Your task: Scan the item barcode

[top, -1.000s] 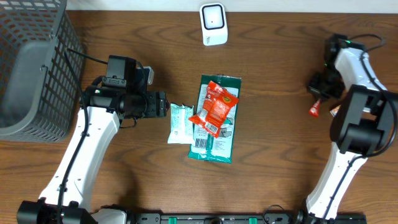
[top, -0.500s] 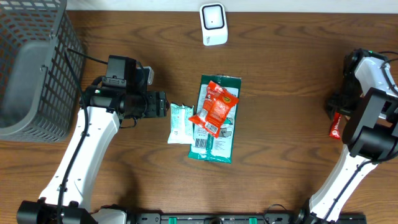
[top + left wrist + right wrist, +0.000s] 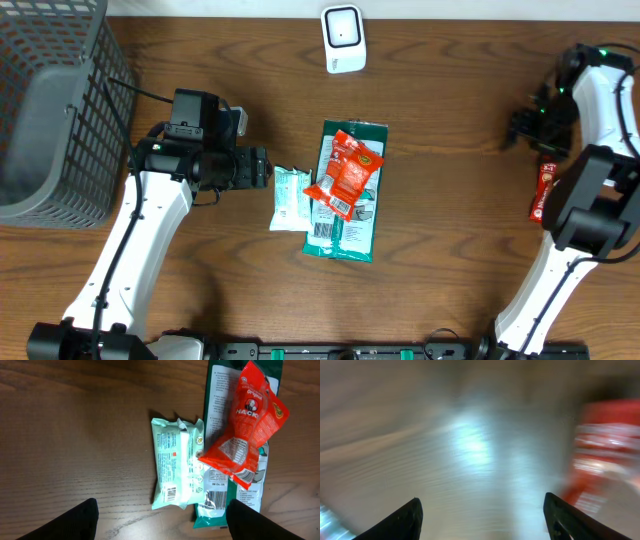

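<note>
A red-orange snack bag point(image 3: 345, 172) lies on a long green pack point(image 3: 350, 225), with a mint-green pack point(image 3: 289, 198) beside them at mid-table. In the left wrist view the snack bag point(image 3: 248, 425), the green pack point(image 3: 220, 395) and the mint pack point(image 3: 177, 467) show printed backs and barcodes. My left gripper point(image 3: 262, 167) point(image 3: 162, 525) stands open just left of the mint pack, holding nothing. A white scanner point(image 3: 342, 38) stands at the far edge. My right gripper point(image 3: 521, 127) point(image 3: 482, 520) is open and empty over bare wood. A small red packet point(image 3: 545, 190) point(image 3: 607, 455) lies loose near it.
A grey plastic basket point(image 3: 95, 60) with lattice sides fills the far left corner. A black cable on the left arm loops out past its edge. The right wrist view is heavily blurred by motion.
My right gripper has opened and let go of the small red packet, which now lies at the table's right side. The right arm has swung toward the far edge. The left arm is still.
</note>
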Action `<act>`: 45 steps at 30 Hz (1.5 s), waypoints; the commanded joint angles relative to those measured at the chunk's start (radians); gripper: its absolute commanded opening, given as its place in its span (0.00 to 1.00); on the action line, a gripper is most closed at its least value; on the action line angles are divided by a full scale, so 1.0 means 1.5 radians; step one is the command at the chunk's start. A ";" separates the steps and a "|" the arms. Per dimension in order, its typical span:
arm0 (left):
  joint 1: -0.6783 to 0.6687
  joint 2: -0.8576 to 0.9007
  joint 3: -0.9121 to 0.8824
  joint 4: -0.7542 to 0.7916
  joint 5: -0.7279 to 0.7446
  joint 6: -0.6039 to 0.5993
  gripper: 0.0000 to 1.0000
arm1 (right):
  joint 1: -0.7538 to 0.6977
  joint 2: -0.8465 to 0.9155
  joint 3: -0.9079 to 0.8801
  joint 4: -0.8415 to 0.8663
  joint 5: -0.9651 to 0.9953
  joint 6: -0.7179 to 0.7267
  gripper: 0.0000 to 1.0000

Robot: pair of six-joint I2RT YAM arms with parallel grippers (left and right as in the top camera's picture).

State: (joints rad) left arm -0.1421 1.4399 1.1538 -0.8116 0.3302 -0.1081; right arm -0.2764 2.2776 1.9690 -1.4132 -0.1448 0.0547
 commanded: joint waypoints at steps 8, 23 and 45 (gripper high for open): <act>0.001 -0.006 0.007 -0.002 -0.004 -0.004 0.82 | 0.181 -0.019 -0.006 0.030 -0.361 -0.142 0.73; 0.001 -0.006 0.007 -0.002 -0.004 -0.004 0.82 | 0.275 -0.019 -0.036 0.063 -0.545 -0.226 0.61; -0.075 0.040 -0.049 0.145 0.120 -0.047 0.48 | 0.233 -0.019 -0.246 0.159 -0.691 -0.319 0.61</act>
State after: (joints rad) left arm -0.2134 1.4635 1.0840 -0.6270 0.5335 -0.1242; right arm 0.0593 2.2745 1.6218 -1.2194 -1.1362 -0.4740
